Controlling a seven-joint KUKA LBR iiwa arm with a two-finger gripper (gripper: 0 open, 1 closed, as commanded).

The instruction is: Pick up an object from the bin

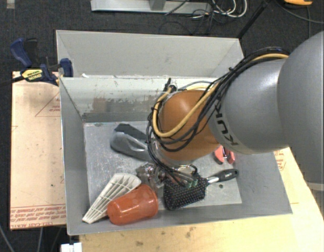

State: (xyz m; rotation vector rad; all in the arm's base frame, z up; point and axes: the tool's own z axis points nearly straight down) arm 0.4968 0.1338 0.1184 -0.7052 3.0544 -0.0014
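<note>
Hovering at the near middle of the bin [73,140], your gripper [154,175] sits just beside the black hairbrush [185,194] and the orange-red cup [133,205]. Whether it's spread or closed you cannot tell. The brush looks light and stiff: pinch its narrow handle [223,176].

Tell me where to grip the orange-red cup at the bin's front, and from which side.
Likely across its round body, from above: the cup lies on its side, the white ribbed piece against its left end, the black brush by its right.
</note>
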